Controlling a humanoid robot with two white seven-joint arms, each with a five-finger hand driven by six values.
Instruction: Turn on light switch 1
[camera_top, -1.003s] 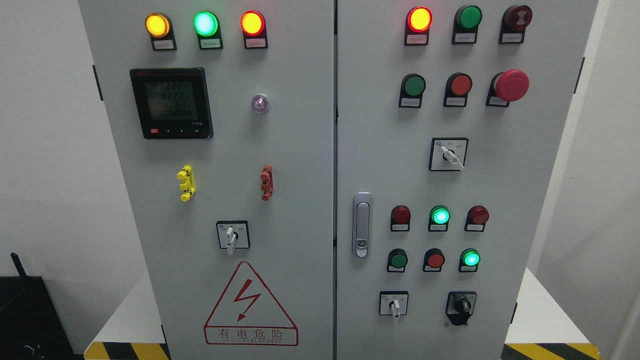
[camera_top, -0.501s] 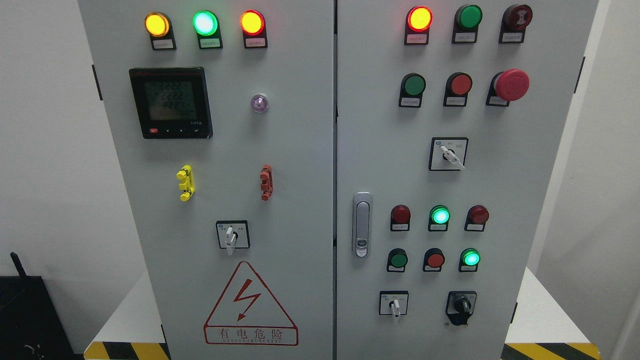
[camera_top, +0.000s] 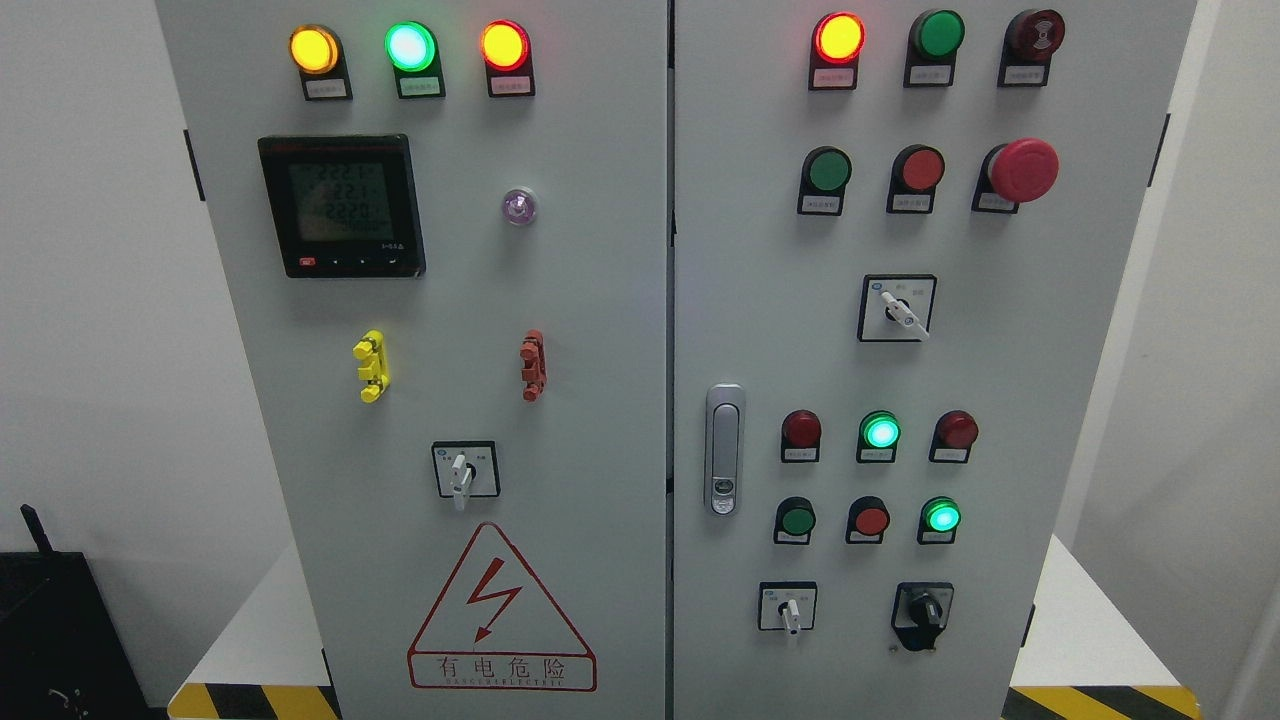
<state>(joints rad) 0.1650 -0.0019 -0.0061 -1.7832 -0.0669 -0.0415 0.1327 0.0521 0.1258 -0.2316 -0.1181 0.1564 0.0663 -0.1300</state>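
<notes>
Two cabinet doors; possibly light switch 1, lower right.

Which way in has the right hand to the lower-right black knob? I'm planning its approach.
Probably a clear one: nothing stands before the black knob, and the panel around it is bare. But neither hand is in view, so reach itself can't be judged.

Open air before the cabinet, only protruding panel fittings.
</notes>
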